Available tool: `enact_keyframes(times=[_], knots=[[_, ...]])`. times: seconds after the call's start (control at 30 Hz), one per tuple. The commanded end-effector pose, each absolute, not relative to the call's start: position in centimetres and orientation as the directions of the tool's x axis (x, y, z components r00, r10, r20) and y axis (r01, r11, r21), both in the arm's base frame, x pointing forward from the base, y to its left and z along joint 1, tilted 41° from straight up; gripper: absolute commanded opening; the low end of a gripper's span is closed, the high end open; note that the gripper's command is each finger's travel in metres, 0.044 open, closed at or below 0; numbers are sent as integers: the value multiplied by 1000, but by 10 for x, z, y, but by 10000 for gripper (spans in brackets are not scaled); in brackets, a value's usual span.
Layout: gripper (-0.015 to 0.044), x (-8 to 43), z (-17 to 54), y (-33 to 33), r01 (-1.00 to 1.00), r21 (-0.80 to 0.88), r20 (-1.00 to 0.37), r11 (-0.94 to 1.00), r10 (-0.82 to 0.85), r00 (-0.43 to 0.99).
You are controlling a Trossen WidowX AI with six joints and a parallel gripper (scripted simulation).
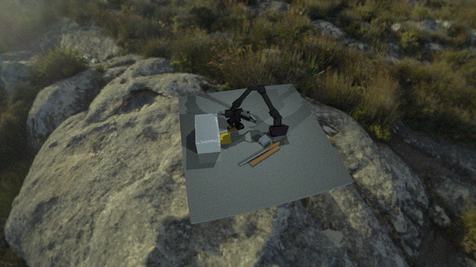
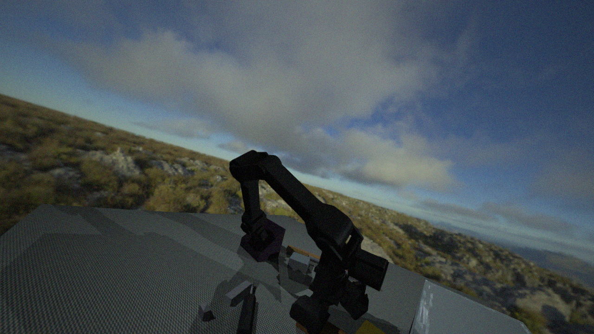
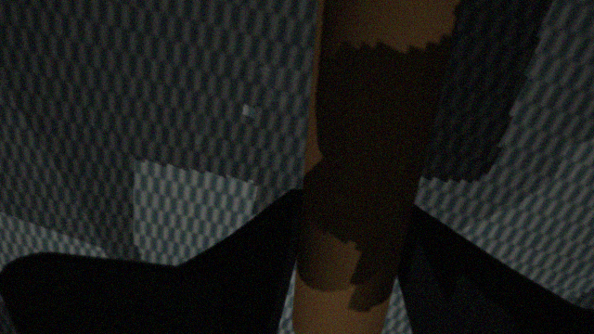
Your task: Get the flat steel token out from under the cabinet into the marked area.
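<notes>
The pale cabinet (image 1: 207, 128) (image 2: 465, 311) stands at the table's left in the top view. The yellow marked area (image 1: 225, 138) (image 2: 368, 329) lies against its front, partly shaded. My gripper (image 1: 234, 127) (image 3: 346, 206) is shut on the orange-brown handle (image 1: 231, 129) (image 3: 341, 264) of a tool, low over the table beside the marked area. A thin pale shaft (image 1: 224, 131) shows between the handle and the cabinet; its far end is hidden or too small to make out. The steel token and the vent slots cannot be made out in any view.
An orange bar (image 1: 265, 155) and a grey rod (image 1: 250, 158) lie side by side on the table (image 1: 265, 189). A grey block (image 1: 264, 140) lies near the purple arm base (image 1: 278, 130) (image 2: 265, 240). Dark and pale pieces (image 2: 247, 309) lie on the arm's other side.
</notes>
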State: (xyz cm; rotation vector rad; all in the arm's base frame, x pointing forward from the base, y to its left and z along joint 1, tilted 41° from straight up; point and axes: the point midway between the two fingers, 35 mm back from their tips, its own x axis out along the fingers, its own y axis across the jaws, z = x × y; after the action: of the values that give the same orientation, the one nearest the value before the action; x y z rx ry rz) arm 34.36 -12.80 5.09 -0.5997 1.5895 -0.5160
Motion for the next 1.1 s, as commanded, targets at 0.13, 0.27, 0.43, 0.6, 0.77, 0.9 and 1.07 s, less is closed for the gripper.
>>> enact_keyframes(times=[0.13,0.27,0.43,0.6,0.77,0.9,1.07], knots=[[0,354,51,-128,-72,-646,-757,760,-650,-63],[0,358,51,-128,-71,-646,-757,760,-650,-63],[0,363,50,-128,-71,-646,-757,760,-650,-63],[0,368,50,-128,-71,-646,-757,760,-650,-62],[0,372,50,-128,-71,-646,-757,760,-650,-62],[0,376,50,-128,-70,-646,-757,760,-650,-62],[0,380,49,-128,-70,-646,-758,760,-650,-62]])
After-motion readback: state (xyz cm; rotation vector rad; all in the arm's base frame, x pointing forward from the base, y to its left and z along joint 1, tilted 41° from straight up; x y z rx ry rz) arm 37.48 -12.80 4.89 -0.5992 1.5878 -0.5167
